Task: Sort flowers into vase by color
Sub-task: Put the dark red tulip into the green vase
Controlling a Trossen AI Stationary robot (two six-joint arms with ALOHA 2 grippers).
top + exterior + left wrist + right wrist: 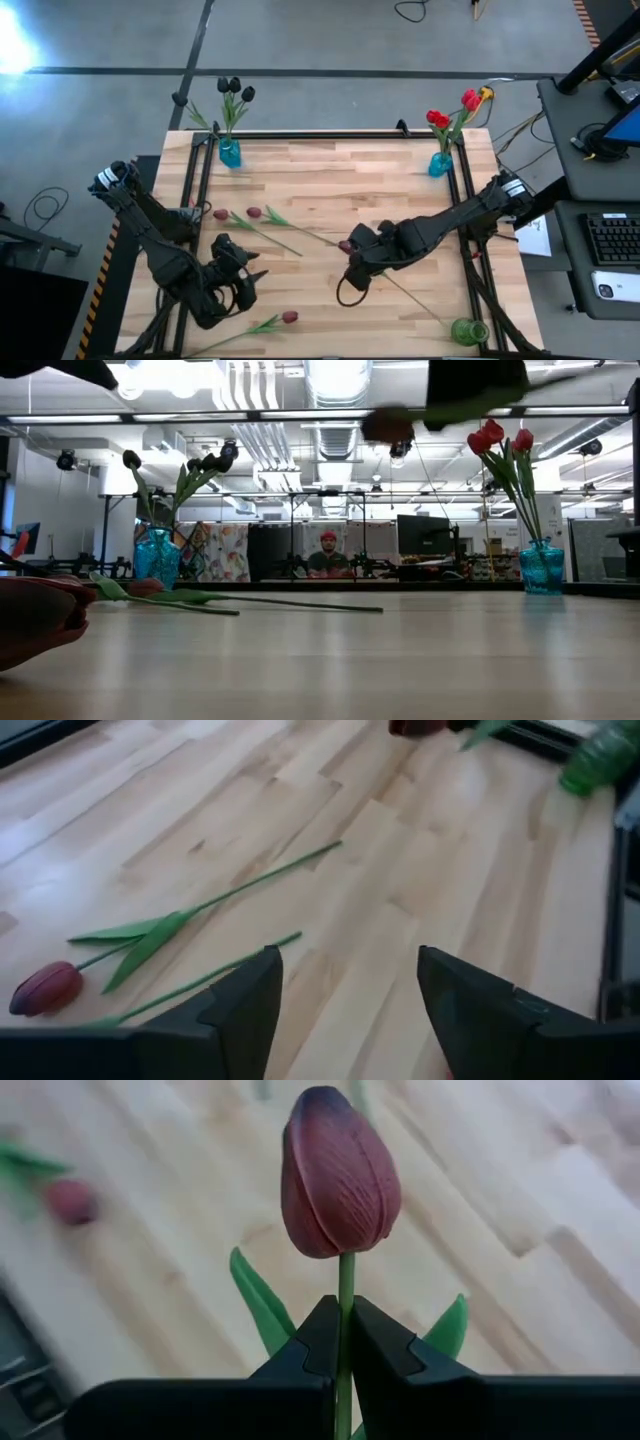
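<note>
The wooden surface carries two blue vases at its far edge: the left vase holds black tulips, and the right vase holds red tulips. A green vase stands at the near right corner. The right pincer is over the middle of the surface, its fingers pressed together on the stem of a maroon tulip, whose head stands just above the fingertips while the stem trails toward the green vase. The left pincer is raised near the front left, fingers spread and holding nothing. Two loose tulips lie on the surface just beyond it, and another tulip lies near the front edge.
</note>
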